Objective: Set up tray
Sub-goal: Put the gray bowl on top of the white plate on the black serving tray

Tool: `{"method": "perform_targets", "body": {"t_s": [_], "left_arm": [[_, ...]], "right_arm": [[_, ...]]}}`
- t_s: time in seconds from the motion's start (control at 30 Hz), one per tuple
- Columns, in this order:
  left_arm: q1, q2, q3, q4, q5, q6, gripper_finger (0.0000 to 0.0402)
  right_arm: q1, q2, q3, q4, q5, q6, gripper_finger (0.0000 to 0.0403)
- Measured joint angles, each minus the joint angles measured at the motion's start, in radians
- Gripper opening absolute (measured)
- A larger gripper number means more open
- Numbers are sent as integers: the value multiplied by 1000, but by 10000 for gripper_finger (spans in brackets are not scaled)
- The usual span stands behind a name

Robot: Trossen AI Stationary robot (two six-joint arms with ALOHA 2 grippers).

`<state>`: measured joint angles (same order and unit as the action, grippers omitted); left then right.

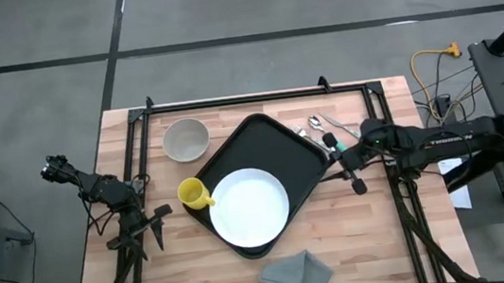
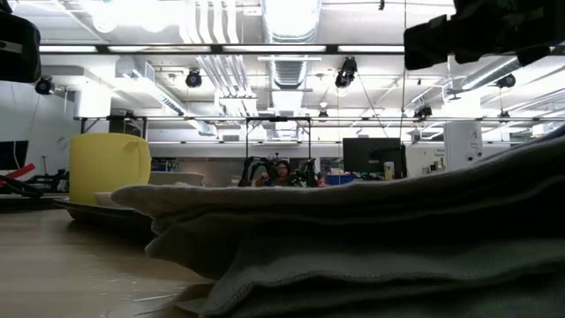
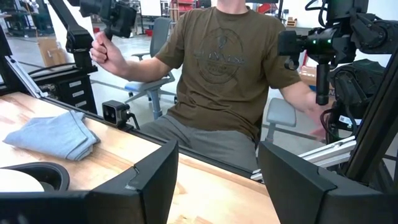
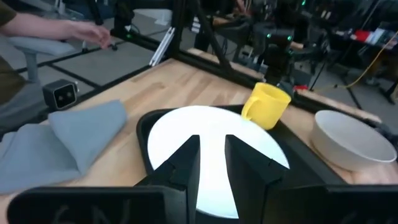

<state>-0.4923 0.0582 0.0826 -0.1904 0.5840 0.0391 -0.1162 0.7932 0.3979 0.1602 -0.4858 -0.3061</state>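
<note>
Tray (image 1: 300,160) lay angled mid-bench, carrying the white plate (image 1: 249,207). Right hand (image 1: 344,161) sat at its edge, fingers narrowly parted, seemingly pinching the rim. Left hand (image 1: 153,231) waited, spread wide.

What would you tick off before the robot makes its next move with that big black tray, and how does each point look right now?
1. Large black rectangular tray lies flat on the wooden table: ok.
2. Round white plate sits inside the tray: ok.
3. Yellow plastic mug placed on the tray: not ok, it straddles the rim.
4. Right gripper at the tray's edge, fingers narrowly apart; gripping the rim: cannot tell.
5. Left gripper waits beside the tray, fingers open and empty: ok.
6. Grey ceramic bowl, metal cutlery and folded grey cloth on the tray: not ok, all outside it.
</note>
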Motion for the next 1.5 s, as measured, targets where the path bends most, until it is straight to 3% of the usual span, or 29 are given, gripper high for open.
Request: {"method": "perform_targets", "body": {"t_s": [0.33,0.53,0.93,1.0,1.23,1.3,1.5], "left_arm": [[0,0,0,0,0,8,208],[0,0,-1,16,-3,30,208],[1,0,-4,352,-20,336,208],[2,2,-3,394,-96,328,208],[4,61,-2,466,-650,63,208],[3,83,-2,535,-704,20,208],[3,131,3,633,-713,-14,208]], "right_arm": [[0,-188,-86,1,21,11,68],[0,-289,-134,1,114,30,68],[0,-335,-158,-19,144,12,68],[0,-335,-158,-29,169,16,68],[-1,-357,-158,-47,174,23,68],[0,-371,-158,-61,174,25,68],[0,-442,-186,-83,174,26,68]]}}
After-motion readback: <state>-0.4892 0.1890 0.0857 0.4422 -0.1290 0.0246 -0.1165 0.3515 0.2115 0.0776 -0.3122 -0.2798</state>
